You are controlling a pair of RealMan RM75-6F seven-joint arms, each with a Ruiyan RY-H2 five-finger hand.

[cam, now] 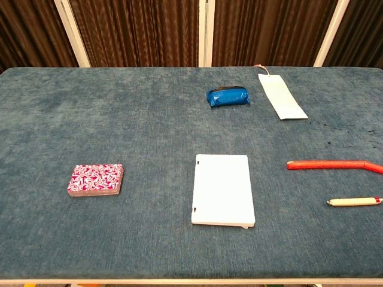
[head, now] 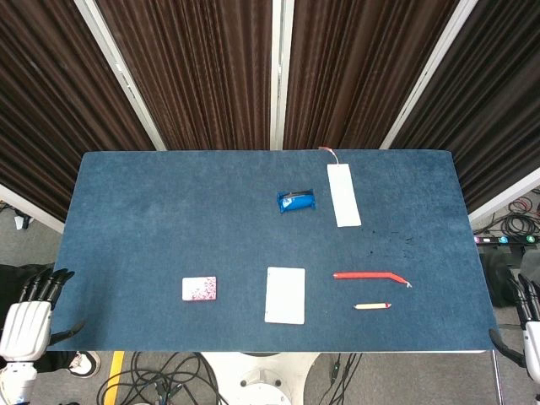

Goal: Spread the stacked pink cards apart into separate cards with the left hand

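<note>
Stacked pink cards (cam: 96,180) lie squared and untouched near the blue table's (head: 169,211) front-left, well apart from the left hand (head: 25,325), which waits off the table's corner, fingers (head: 46,287) extended and slightly apart, holding nothing. The right hand (head: 530,333) is mostly cropped at the opposite edge, open and empty; no writing is legible on the white notepad (cam: 222,189) just right of the cards.

Matt blue cloth table (cam: 119,119), glossy pouch (cam: 228,96)
</note>
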